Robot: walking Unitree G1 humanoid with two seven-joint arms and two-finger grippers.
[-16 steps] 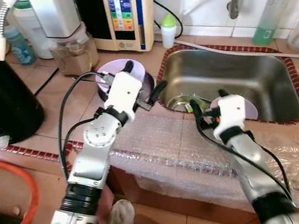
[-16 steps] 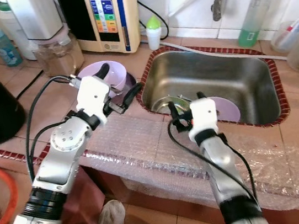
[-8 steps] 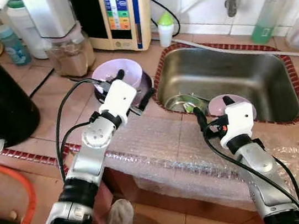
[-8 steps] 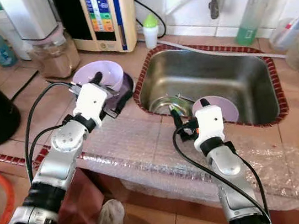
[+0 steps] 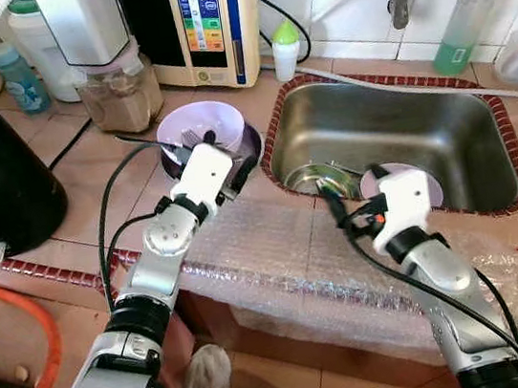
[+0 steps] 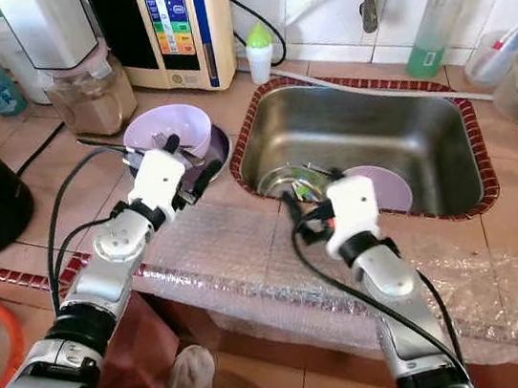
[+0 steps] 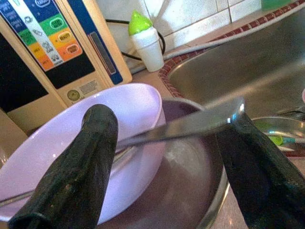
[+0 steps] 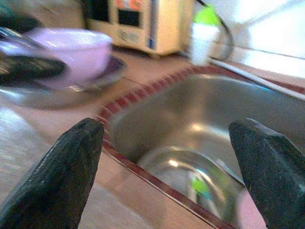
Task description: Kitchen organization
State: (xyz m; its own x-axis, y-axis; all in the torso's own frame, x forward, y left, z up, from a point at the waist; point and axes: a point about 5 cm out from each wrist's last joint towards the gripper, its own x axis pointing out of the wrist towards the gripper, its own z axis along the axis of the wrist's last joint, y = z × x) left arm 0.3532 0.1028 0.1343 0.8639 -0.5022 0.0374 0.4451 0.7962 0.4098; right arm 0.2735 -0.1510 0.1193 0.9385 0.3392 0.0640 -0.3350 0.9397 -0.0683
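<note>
Since the earlier frame, the left gripper (image 5: 219, 161) has been advanced, fingers spread, to the lilac bowl (image 5: 200, 128) beside the sink (image 5: 396, 141); the right gripper (image 6: 312, 213), also spread, is held at the sink's near rim. A clean grasp of the bowl's rim seems required next.

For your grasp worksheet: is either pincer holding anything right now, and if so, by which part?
Nothing is held. The left pincer is open at the bowl, its fingers apart from it. The right pincer is open over the sink edge.

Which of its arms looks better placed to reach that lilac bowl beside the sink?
Probably the left: its end effector hovers open right at the lilac bowl, while the right end effector sits open at the sink edge.
</note>
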